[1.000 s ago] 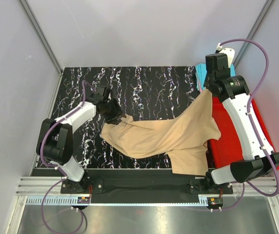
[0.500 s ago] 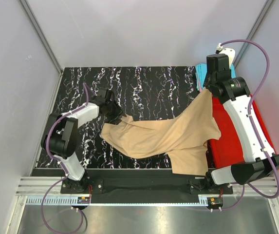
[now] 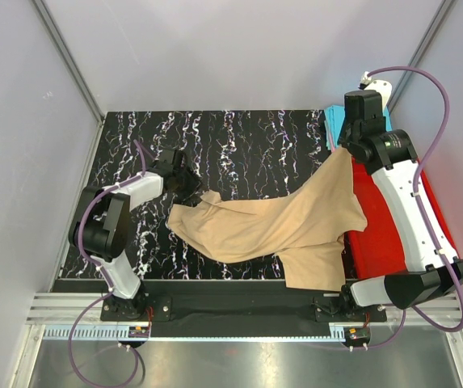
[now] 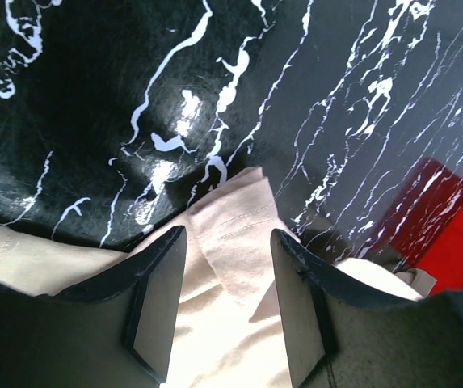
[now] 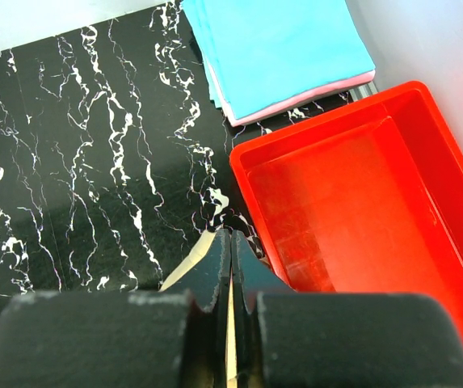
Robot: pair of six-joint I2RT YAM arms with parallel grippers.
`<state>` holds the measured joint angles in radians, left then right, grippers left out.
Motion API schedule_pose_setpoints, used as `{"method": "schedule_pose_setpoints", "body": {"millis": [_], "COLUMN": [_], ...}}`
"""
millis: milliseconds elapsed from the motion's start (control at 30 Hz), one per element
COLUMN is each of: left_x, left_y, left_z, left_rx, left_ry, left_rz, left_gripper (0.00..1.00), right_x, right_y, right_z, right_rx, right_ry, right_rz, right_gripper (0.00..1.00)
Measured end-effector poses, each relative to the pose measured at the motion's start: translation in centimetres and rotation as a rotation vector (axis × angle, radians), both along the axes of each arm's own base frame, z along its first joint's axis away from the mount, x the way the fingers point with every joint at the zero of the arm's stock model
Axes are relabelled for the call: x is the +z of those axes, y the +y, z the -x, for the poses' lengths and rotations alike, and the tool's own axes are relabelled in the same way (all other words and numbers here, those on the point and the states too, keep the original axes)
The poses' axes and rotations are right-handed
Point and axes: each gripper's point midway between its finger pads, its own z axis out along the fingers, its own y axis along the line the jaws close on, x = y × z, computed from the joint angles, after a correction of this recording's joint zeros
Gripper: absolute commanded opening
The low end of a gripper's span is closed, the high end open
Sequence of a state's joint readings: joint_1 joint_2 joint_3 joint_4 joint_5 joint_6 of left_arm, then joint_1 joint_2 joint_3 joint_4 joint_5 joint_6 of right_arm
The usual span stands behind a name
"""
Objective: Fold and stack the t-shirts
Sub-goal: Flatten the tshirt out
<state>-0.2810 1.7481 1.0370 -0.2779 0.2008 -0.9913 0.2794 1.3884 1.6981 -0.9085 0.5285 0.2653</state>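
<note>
Tan shirt on counter, long way running from middle left up to upper right of top view. Right gripper pinched tight on its upper-right end. Left gripper spread apart, shirt's left corner lying between fingers, nothing grabbed. Three shirts: tan shirt, cyan shirt, pink shirt under cyan. One red bin.

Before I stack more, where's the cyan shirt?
Right wrist view: cyan shirt far right on the table, atop the pink shirt, beyond the red bin.
</note>
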Motion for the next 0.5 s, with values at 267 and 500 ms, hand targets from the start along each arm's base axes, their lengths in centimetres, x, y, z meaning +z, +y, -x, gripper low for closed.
{"method": "schedule_pose_setpoints", "body": {"millis": [267, 500], "left_x": [-0.25, -0.63], "left_y": [0.25, 0.33], "left_z": [-0.1, -0.01], "left_rx": [0.019, 0.033], "left_ry": [0.0, 0.002], "left_rz": [-0.009, -0.006], "left_gripper": [0.49, 0.47], "right_x": [-0.38, -0.38], "right_y": [0.05, 0.27], "right_z": [0.04, 0.09], "right_rx": [0.003, 0.015], "right_ry": [0.006, 0.005], "right_rz": [-0.001, -0.009], "right_gripper": [0.0, 0.0]}}
